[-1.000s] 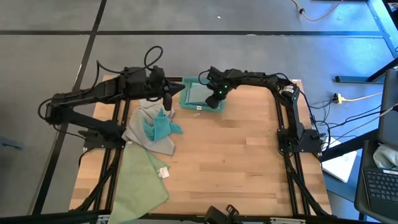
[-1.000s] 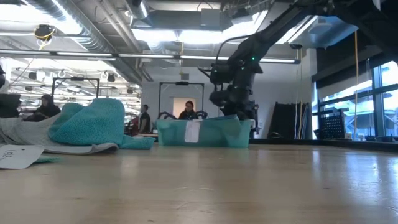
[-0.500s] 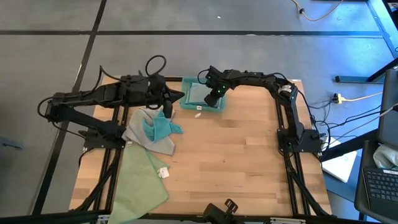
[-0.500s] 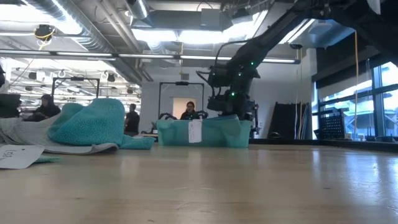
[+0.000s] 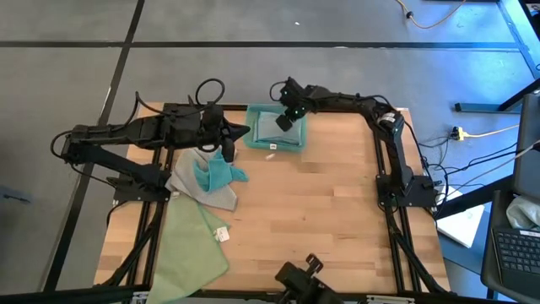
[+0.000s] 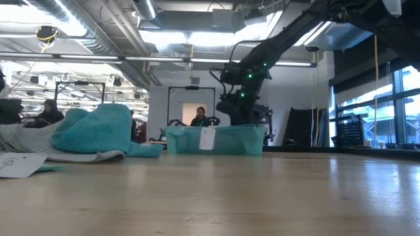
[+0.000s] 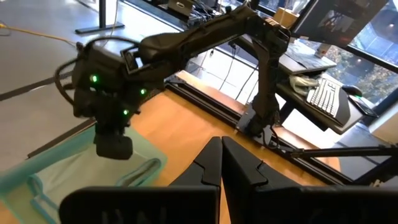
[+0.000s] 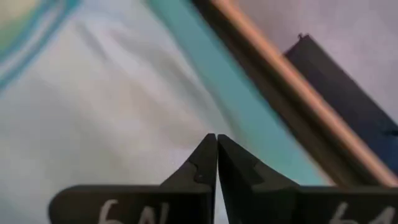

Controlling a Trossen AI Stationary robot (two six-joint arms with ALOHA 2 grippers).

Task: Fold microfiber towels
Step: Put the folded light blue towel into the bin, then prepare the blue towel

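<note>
Right hand (image 5: 284, 121) closed, empty, over teal bin (image 5: 253, 139) — left hand (image 5: 228, 143) closed, apparently empty.

Black jointed arms, looped cables, green lights near right tool (image 5: 285, 121).

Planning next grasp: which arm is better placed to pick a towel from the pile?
Left, probably. The left gripper, shut and empty, hovers just beside the towel pile. The right gripper, also shut, is over the teal bin, farther away.

Closed left pincer (image 7: 221, 163) faces right pincer (image 7: 114, 147) over teal bin (image 7: 37, 177).
</note>
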